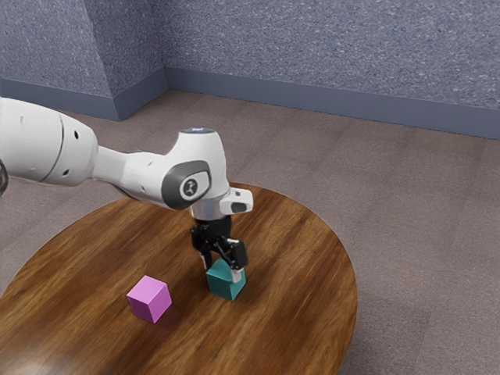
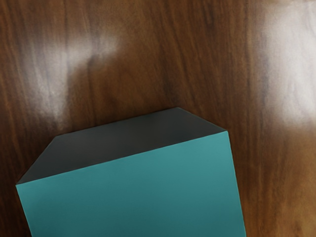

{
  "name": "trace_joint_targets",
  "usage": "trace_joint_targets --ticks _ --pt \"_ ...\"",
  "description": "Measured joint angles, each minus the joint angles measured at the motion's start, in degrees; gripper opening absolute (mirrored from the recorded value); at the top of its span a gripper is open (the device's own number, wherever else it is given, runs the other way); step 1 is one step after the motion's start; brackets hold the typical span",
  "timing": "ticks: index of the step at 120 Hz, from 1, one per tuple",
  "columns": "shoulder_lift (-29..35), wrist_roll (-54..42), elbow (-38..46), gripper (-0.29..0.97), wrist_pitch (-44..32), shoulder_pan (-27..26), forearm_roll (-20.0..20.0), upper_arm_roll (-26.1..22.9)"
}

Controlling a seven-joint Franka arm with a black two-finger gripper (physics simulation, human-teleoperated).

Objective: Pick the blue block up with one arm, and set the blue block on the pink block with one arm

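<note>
Gripper (image 1: 225, 264) sits directly over the blue block (image 1: 227, 286) at the exterior view's lower centre, on the table (image 1: 305, 250); whether it is clenched cannot be told. The pink block (image 1: 149, 298) stands apart, toward the lower left.
</note>
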State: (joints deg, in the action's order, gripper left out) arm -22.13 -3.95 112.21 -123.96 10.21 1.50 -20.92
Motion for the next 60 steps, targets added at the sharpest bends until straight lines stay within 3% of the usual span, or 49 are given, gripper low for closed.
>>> trace_joint_targets --ticks 60 --pt "-3.0 2.4 -0.8 0.68 0.0 -0.5 -2.8 0.0"
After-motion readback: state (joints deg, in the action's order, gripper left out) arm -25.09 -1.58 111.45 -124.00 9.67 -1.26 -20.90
